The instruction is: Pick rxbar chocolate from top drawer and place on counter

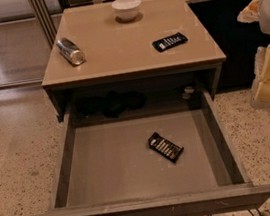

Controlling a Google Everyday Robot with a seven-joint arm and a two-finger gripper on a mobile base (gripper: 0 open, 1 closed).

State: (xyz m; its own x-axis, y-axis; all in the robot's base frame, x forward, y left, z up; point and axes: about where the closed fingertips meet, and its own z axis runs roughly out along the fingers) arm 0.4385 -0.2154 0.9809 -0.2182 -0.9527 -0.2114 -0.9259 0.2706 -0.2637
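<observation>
The rxbar chocolate (pixel 165 147), a small black bar with rows of whitish lettering, lies flat and askew on the grey floor of the top drawer (pixel 107 159), right of its middle. The drawer is pulled fully out, its plain front panel nearest the camera. The tan counter (pixel 125 45) tops the cabinet behind it. My gripper (pixel 268 77), pale yellow and white, hangs at the right edge of the view. It is outside the drawer, level with the counter's right side, well apart from the bar and holding nothing.
On the counter lie a navy-tinted bar with white lettering (pixel 169 41) at the right, a silver can on its side (pixel 70 51) at the left and a white bowl (pixel 126 7) at the back. Dark objects sit in the shadow at the drawer's back (pixel 111 103). Speckled floor surrounds the cabinet.
</observation>
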